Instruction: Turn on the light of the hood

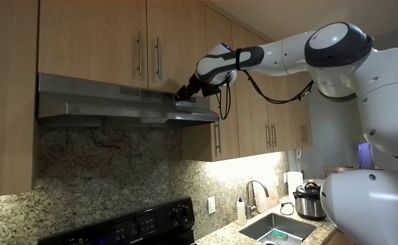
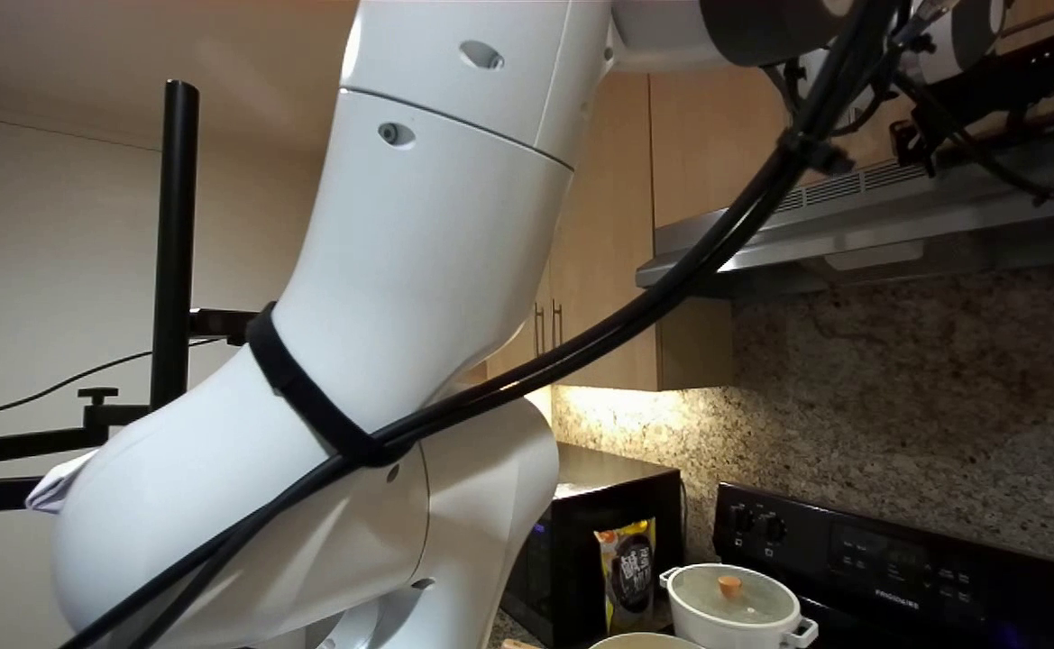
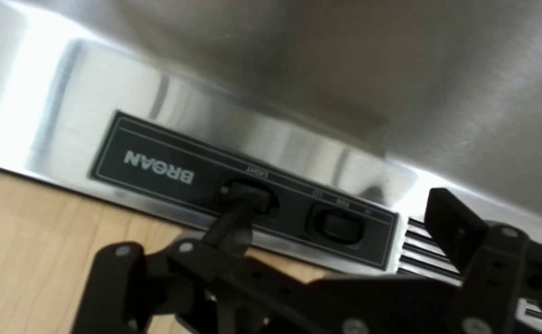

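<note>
The steel hood (image 1: 110, 106) spans the wall under the cabinets, in both exterior views. Beneath it the pale panel of the light (image 1: 154, 120) shows no glow, and the granite below is dim. My gripper (image 3: 342, 203) stands open at the hood's black control strip, with nothing held between its wide-apart fingers. In the wrist view, one fingertip overlaps the rocker switch (image 3: 252, 194) labelled LIGHT; whether it presses cannot be told. The opposite finger (image 3: 454, 222) is over the vent slots. Between them the fan switch (image 3: 342, 226) shows. An exterior view has the gripper (image 1: 181, 95) at the hood's right part.
Wooden cabinet doors (image 1: 96, 37) with bar handles rise directly above the hood. Below are a black stove panel (image 1: 117, 228) and a lidded white pot (image 2: 732, 617). Black cables (image 2: 599, 342) hang along the arm. A sink (image 1: 273, 217) lies to the right in that exterior view.
</note>
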Controlling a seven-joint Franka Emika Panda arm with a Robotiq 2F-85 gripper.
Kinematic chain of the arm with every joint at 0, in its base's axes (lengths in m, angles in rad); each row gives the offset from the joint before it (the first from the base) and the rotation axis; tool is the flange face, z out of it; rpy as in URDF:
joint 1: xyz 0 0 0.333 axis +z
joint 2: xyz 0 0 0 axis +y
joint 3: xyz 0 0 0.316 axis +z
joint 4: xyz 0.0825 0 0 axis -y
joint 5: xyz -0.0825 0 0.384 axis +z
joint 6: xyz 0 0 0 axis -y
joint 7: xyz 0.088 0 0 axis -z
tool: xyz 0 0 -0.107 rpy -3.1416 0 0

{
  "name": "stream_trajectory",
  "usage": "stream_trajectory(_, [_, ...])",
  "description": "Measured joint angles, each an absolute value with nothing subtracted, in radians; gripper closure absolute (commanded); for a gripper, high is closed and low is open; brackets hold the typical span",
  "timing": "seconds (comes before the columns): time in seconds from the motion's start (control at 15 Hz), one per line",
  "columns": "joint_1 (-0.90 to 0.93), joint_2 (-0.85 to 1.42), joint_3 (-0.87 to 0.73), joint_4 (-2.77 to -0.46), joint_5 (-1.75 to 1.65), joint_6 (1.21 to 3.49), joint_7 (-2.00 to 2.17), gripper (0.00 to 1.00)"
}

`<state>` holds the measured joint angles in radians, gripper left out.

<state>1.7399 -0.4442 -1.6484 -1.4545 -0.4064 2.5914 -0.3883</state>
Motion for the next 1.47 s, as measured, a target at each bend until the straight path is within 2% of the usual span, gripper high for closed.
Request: stream_trajectory(1.47, [1.708,-0.443,-1.639,-1.494,-0.405,2.589,-0.388,0.0])
